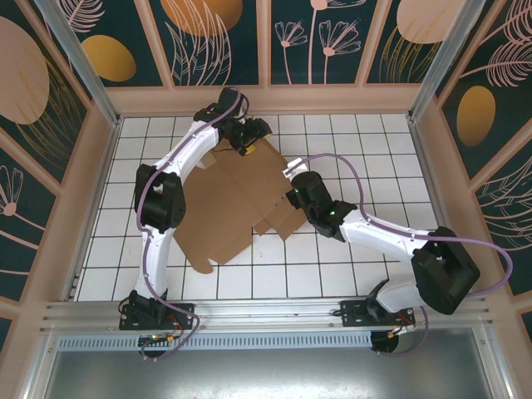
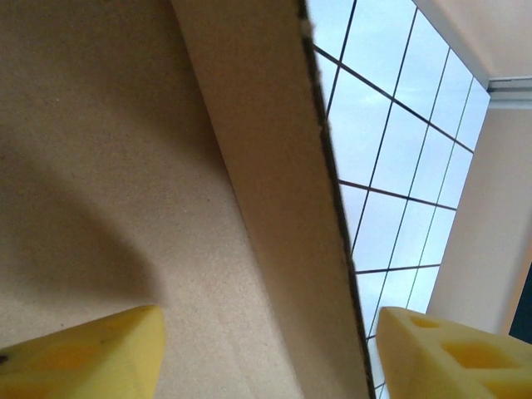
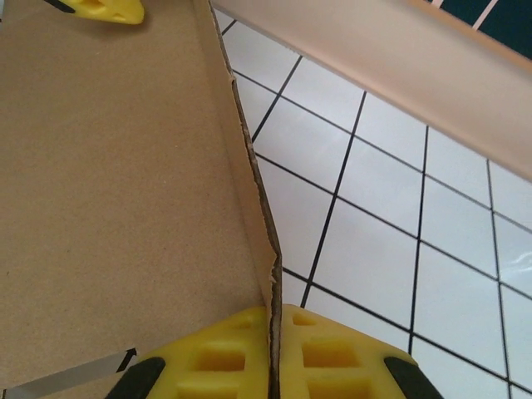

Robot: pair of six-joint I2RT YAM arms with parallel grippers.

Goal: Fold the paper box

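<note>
The paper box [image 1: 237, 199] is a brown cardboard piece lying mostly flat in the middle of the white tiled floor, with flaps spread out at its near side. My left gripper [image 1: 248, 143] reaches over its far edge. In the left wrist view the box [image 2: 166, 166] has a raised flap whose edge runs between the two yellow fingers [image 2: 91, 357] of the left gripper [image 2: 268, 320], which stand apart without touching it. My right gripper [image 1: 292, 179] is at the box's right edge. In the right wrist view the right gripper [image 3: 273, 320] is shut on the upright side flap [image 3: 241, 166].
White tiled floor [image 1: 357, 141] lies bare to the right of and behind the box. Peach walls [image 3: 374, 58] enclose the floor on three sides. A metal rail [image 1: 266, 312] runs along the near edge by the arm bases.
</note>
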